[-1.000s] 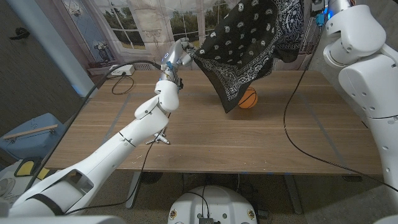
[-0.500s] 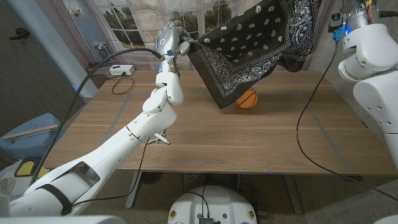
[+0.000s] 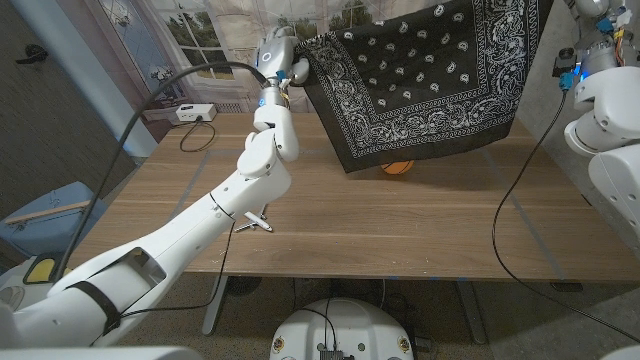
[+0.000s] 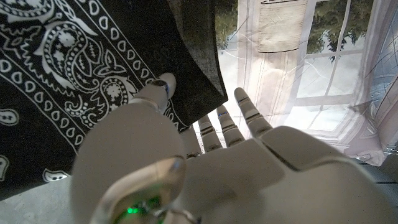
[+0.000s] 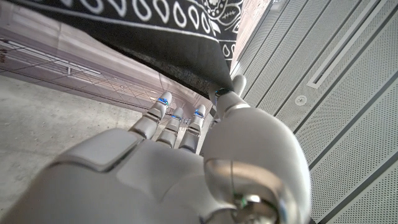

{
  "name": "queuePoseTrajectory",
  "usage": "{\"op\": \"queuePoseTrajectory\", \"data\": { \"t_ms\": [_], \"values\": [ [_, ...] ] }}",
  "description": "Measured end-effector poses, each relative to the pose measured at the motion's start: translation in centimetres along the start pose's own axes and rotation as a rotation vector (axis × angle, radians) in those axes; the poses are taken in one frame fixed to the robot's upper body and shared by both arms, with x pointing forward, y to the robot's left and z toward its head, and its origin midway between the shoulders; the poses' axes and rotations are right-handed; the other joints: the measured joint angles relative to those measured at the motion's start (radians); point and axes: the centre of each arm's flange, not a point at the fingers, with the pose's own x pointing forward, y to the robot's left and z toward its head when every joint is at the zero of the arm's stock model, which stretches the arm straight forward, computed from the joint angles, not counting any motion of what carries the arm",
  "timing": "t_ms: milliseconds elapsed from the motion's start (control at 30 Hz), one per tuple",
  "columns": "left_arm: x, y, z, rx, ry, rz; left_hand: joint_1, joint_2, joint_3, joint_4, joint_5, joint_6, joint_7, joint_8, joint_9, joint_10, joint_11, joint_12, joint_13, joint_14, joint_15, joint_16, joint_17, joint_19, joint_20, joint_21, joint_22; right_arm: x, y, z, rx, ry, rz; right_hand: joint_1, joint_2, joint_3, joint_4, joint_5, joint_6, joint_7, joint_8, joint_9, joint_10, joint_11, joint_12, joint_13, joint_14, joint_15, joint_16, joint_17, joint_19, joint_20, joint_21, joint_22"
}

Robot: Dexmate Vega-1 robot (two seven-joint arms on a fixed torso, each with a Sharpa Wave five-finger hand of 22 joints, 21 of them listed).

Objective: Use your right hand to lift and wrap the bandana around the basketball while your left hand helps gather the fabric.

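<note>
Since the earlier head frames the bandana [image 3: 430,80] is opening out: bunched and drooping a second ago, it is now hanging as a nearly flat sheet between the two raised hands. Its lower edge is now covering most of the basketball [image 3: 399,167], which showed almost whole before; only an orange sliver is peeking out on the wooden table [image 3: 330,225], below and between the hands. The left arm is reaching higher than before, and the right arm is sitting further toward the picture's right edge.

A blue bin is in view on the floor at the left.

Left hand [image 3: 283,55] is gripping the cloth's left corner. In the left wrist view, the left hand [image 4: 186,168] is pressing its thumb against the patterned fabric while the other fingers [image 4: 249,115] are extending past the hem toward a bright window [image 4: 336,56].

In the right wrist view, the right hand [image 5: 186,168] is pinching the black hem at its thumb tip [image 5: 235,87], the remaining fingers pointing up beside it, next to a grey panelled wall [image 5: 336,93].
</note>
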Motion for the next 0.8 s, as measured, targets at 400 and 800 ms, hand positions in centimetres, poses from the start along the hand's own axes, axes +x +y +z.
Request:
{"op": "queuePoseTrajectory", "data": {
  "t_ms": [400,800],
  "values": [
    [1.1,-1.6,0.5,0.062,0.0,-0.086,-0.008,-0.03,0.003,-0.009,0.008,0.044,-0.026,0.001,0.0,0.007,-0.007,-0.004,-0.005,0.0,0.0,-0.008,-0.003,0.0,-0.007,0.002,0.0,-0.5,-0.9,-2.2,-0.038,0.082,-0.033,0.004,-0.004,0.007,0.001,0.0,0.0,0.01,0.0,-0.005,0.005,0.005,0.0,0.0,0.0,0.0,0.0,0.0,-0.005,0.005,0.0,0.0],
    [2.0,-3.5,0.6,0.186,0.021,-0.121,-0.013,-0.05,0.004,-0.013,0.008,0.086,-0.069,0.002,0.0,0.018,-0.018,-0.007,-0.009,0.008,0.0,-0.008,-0.009,0.013,-0.019,0.015,-0.005,0.5,-0.8,-6.1,-0.054,0.17,-0.048,0.004,-0.004,0.014,-0.001,0.0,-0.004,0.014,0.0,-0.009,0.005,0.005,0.0,0.0,0.0,0.0,-0.004,0.003,-0.007,0.007,0.0,0.0]
  ]
}}
